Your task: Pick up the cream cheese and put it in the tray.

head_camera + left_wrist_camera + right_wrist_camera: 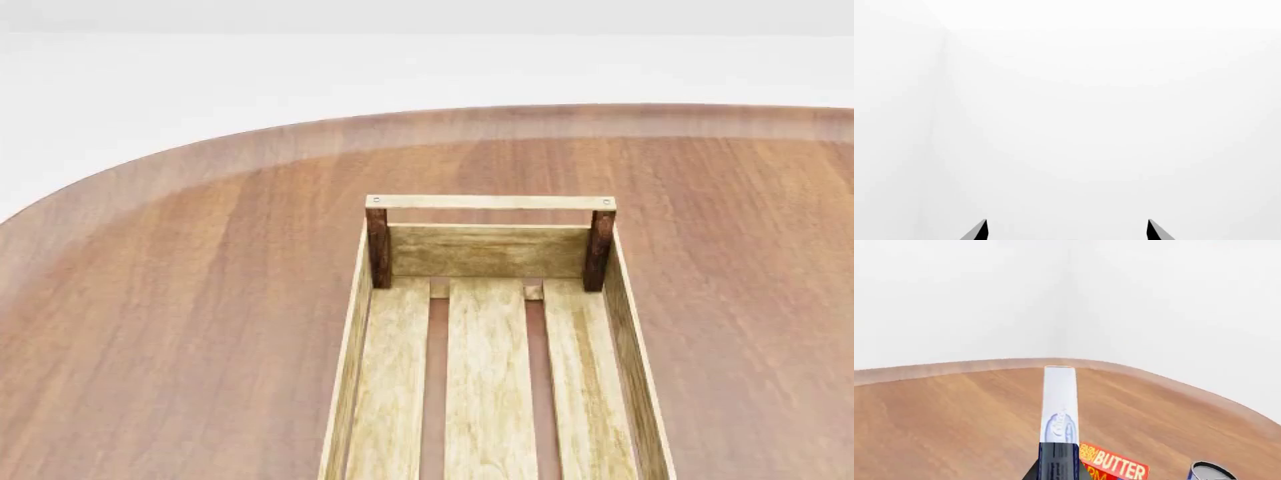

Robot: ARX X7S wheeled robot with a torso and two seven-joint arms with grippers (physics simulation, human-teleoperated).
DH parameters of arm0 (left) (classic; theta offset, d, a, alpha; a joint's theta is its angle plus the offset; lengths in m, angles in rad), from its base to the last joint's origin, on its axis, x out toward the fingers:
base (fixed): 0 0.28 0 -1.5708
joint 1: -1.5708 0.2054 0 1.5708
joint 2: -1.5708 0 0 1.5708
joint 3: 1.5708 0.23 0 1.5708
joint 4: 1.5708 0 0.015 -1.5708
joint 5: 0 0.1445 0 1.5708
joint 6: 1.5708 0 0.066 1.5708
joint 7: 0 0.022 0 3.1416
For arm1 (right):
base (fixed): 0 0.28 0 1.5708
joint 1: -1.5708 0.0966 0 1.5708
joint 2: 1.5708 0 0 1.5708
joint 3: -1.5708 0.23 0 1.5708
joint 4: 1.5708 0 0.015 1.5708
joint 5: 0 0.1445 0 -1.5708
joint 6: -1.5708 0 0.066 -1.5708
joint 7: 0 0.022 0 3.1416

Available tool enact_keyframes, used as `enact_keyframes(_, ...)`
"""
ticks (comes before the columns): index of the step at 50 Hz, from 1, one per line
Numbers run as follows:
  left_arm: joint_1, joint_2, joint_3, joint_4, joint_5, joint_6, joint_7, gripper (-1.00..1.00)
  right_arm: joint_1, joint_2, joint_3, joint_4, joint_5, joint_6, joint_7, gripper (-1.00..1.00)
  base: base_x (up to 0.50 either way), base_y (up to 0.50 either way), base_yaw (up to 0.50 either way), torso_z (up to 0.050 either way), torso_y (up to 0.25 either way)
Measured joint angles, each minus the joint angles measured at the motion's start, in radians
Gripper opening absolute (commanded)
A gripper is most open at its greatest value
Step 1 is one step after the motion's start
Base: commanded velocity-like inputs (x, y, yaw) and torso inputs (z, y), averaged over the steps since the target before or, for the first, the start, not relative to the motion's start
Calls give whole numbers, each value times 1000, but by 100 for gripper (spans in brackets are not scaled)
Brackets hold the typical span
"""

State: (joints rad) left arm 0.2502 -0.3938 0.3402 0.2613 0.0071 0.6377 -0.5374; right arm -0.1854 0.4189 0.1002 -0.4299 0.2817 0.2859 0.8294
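The pick-up seems to be done: in the right wrist view the cream cheese (pixel 1059 407) stands on edge between the jaws of the right gripper (pixel 1058 460), which are closed on its lower end, and the box is raised above the tabletop (pixel 954 420). What is left, as I judge, is to carry it over the tray (pixel 490 201) and let it go inside. The tray is empty in the part that the head view shows, with three light slats on its floor and a rail on two dark posts at the far end. No arm appears in the head view, so the carried box is outside that view. Below the held box lie the butter box (pixel 1115 464) and the rim of a can (pixel 1211 471), near each other, so the gripper should stay high when it moves away. The left gripper (pixel 1067 231) shows only two dark tips, well apart, so it is open and holds nothing, before a white wall.
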Motion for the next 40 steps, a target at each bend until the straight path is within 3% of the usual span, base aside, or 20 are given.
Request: enact_keyframes(40, -3, -8, 7, 1, -6, -4, -6, 100, 478, 106, -261, -55, 33, 376, -175, -100, 0, 0, 0, 0, 1)
